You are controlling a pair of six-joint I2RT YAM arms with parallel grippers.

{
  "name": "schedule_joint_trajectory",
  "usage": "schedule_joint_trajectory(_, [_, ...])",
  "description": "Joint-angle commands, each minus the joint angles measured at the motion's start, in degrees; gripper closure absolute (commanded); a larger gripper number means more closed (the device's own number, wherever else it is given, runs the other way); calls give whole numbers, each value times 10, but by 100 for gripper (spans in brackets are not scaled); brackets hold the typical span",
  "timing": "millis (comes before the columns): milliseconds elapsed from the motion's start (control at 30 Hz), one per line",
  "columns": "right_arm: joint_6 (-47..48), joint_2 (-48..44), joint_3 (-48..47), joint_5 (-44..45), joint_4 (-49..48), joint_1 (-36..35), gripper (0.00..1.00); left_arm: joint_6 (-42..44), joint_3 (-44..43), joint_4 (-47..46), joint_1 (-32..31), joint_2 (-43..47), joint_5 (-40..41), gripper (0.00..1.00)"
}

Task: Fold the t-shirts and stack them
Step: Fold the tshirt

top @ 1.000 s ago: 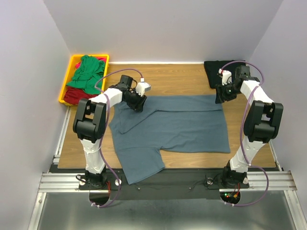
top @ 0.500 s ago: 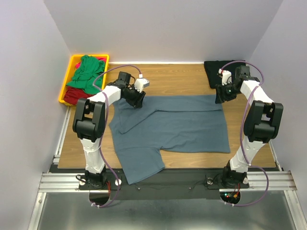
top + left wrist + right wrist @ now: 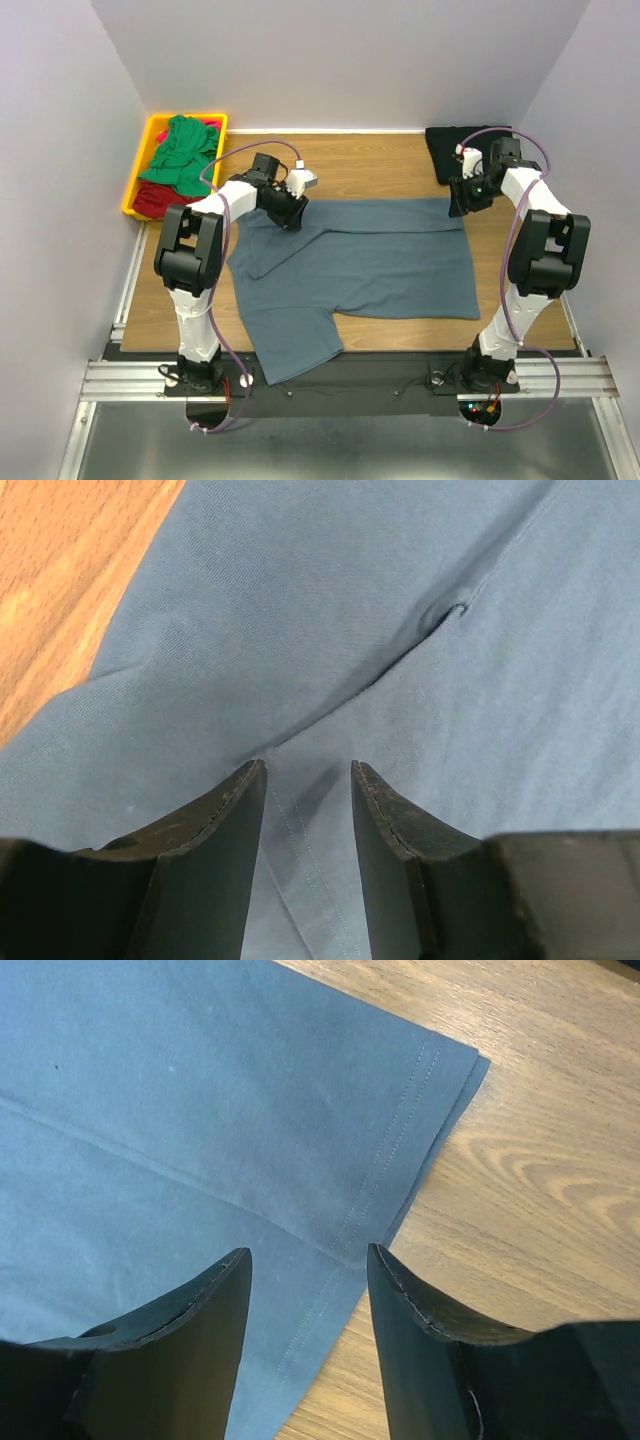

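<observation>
The slate blue-grey t-shirt [image 3: 360,262] lies spread on the wooden table, with one sleeve folded in at the far left. My left gripper [image 3: 290,215] is open, low over that folded sleeve seam [image 3: 305,830]. My right gripper [image 3: 461,205] is open over the shirt's far right hem corner [image 3: 400,1175]. The black t-shirt [image 3: 452,148] lies folded at the far right. The green t-shirt [image 3: 180,150] and the red t-shirt [image 3: 158,197] sit crumpled in the yellow tray [image 3: 137,172].
The yellow tray stands at the far left against the wall. Walls close in on three sides. The shirt's near sleeve [image 3: 290,345] hangs over the table's front edge onto the black base plate [image 3: 400,375].
My left gripper shifted only slightly, staying over the folded sleeve. The right arm and the shirt have not visibly moved.
</observation>
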State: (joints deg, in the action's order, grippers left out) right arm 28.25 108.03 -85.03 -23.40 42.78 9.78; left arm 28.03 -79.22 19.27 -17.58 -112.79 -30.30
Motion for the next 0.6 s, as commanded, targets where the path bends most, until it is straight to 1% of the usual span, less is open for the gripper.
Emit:
schedule_joint_trajectory(0, [2, -7, -23, -10, 1, 4, 45, 4, -2, 1, -2, 11, 5, 46])
schedule_joint_trajectory(267, [5, -7, -21, -6, 1, 4, 45, 18, -31, 17, 20, -6, 20, 45])
schedule_joint_trajectory(500, [6, -2, -21, -6, 1, 5, 45, 16, -31, 17, 20, -16, 10, 45])
schedule_joint_trajectory(567, [6, 1, -23, -5, 1, 4, 45, 16, -28, 17, 18, -15, 0, 47])
